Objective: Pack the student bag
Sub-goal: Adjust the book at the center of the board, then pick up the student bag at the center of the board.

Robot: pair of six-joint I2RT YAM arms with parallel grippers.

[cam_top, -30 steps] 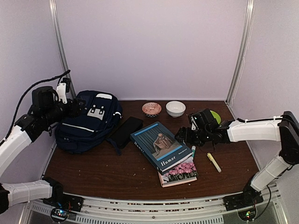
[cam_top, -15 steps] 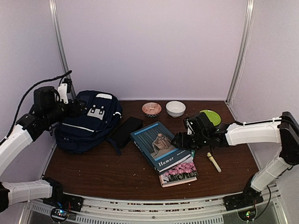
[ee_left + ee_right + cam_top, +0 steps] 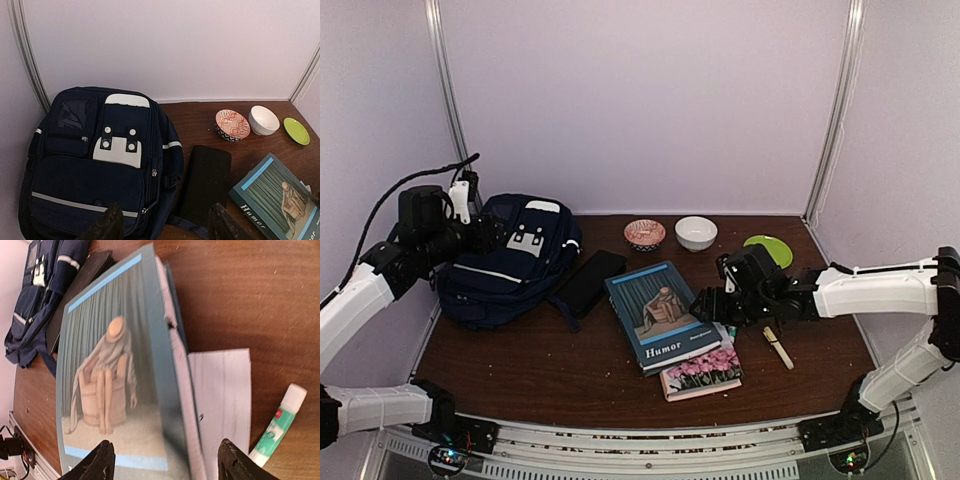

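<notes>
Student bag (image 3: 510, 255) on brown table (image 3: 550, 365), lilac walls (image 3: 640, 100) — left claw (image 3: 166, 220), right claw (image 3: 167, 455) agape, empty.

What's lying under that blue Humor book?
A flowered book with pink blooms on its cover sticks out from beneath the blue Humor book at its near right corner. Most of that cover is hidden, and anything else underneath cannot be seen.

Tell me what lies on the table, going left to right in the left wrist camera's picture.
backpack → black case → patterned bowl → white bowl → green plate. The blue book runs below the bowls and the plate, so it has no clear place in the order.
</notes>
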